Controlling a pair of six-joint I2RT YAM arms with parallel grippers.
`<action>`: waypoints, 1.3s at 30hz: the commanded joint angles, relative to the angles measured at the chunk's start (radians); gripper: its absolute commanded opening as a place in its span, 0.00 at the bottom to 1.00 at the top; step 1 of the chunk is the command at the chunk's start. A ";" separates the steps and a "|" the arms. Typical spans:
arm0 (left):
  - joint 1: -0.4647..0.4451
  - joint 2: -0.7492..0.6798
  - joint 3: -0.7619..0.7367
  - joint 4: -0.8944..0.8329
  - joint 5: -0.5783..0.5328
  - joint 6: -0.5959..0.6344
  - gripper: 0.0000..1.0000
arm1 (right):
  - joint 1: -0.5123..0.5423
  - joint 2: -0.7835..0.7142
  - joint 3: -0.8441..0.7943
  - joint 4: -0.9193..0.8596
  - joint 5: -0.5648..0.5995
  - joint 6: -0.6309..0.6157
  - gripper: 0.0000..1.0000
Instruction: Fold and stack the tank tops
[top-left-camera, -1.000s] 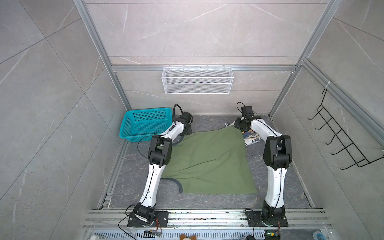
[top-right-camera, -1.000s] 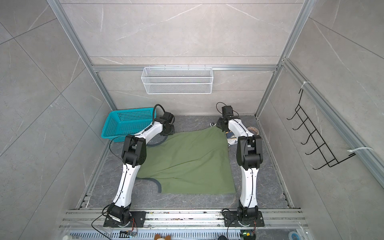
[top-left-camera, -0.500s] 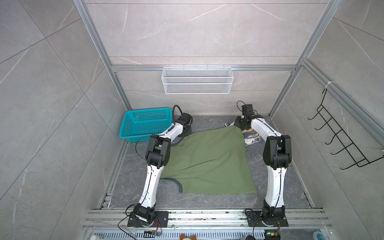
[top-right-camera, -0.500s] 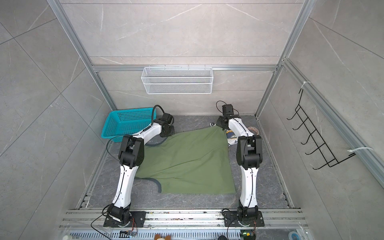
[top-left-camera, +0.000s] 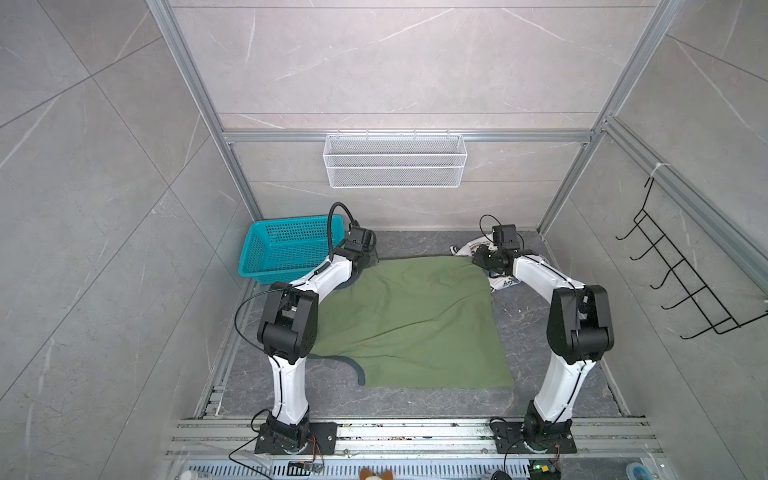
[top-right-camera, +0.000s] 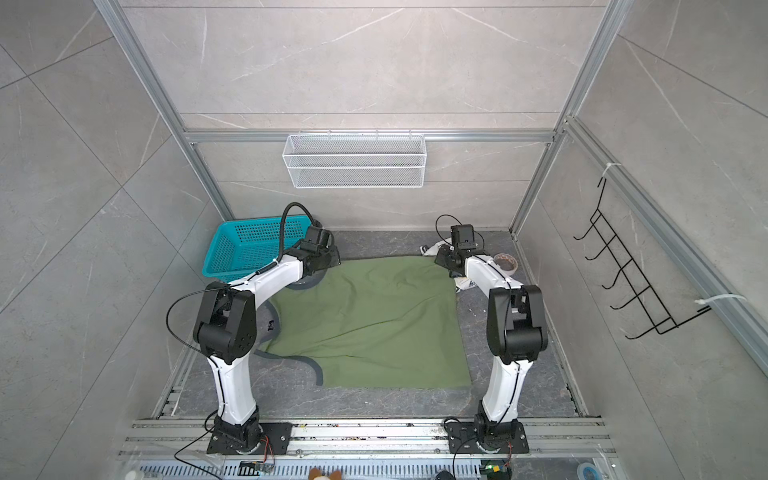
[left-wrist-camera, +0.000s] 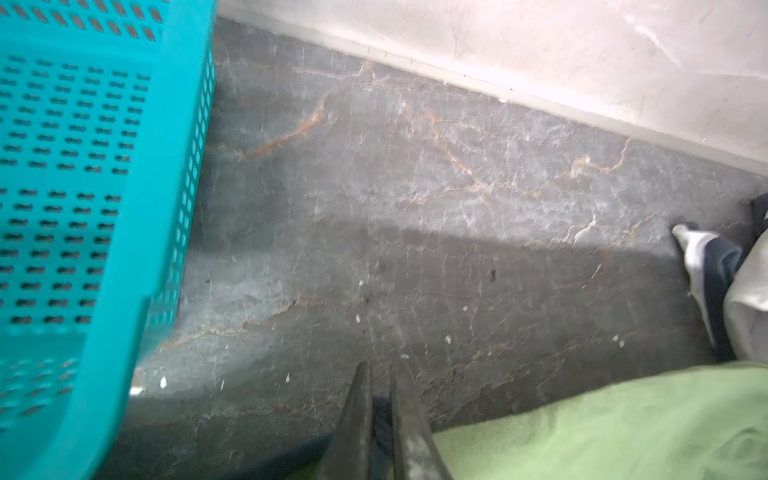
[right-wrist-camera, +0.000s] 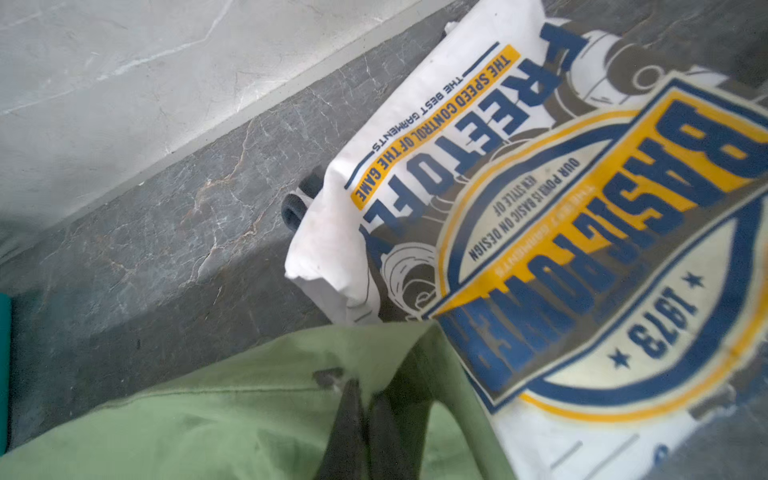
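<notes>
The left gripper (left-wrist-camera: 379, 399) and right gripper (right-wrist-camera: 368, 405) clamp far corners of the olive tank top (top-left-camera: 411, 320), seemingly to fold it.

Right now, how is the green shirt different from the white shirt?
The green tank top lies spread wide; the white tank top is bunched by the back wall. The green one shows plain cloth, the white one a navy and yellow badge. The left gripper and right gripper pinch the green one's far edge; nothing holds the white one. Both lie on the table.
</notes>
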 joint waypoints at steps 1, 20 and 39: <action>0.000 -0.075 -0.078 0.088 0.017 0.005 0.01 | -0.002 -0.090 -0.095 0.096 -0.024 0.010 0.00; -0.094 -0.352 -0.513 0.228 0.011 -0.041 0.01 | -0.001 -0.442 -0.555 0.147 -0.017 0.159 0.00; -0.182 -0.457 -0.679 0.120 -0.080 -0.176 0.34 | -0.005 -0.507 -0.707 0.071 0.054 0.232 0.32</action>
